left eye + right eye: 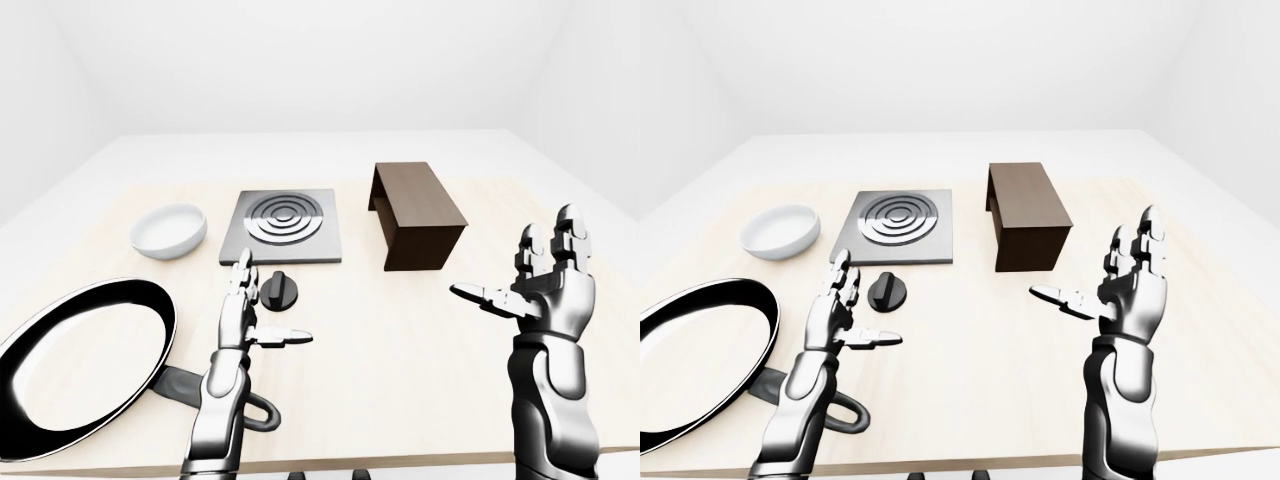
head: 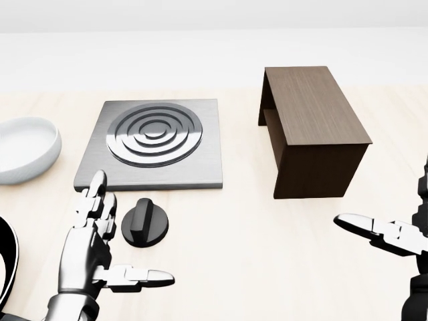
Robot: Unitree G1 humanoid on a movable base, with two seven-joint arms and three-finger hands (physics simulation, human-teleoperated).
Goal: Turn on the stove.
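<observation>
Left hand [image 2: 90, 251] splayed, empty, beside knob [image 2: 146, 223].

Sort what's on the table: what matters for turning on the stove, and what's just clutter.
Job: stove; black knob below it in the head view; open left hand beside the knob.

Lying about: white bowl; frying pan; brown wooden stand.

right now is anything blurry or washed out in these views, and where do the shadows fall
Head view: sharp all over, soft even light; the knob and brown box cast only faint shadows on the table. Left-eye view: the frying pan shows bright glare along its rim, and the white walls nearly blend together. Right-eye view: equally crisp, with the white bowl pale but still distinct.
</observation>
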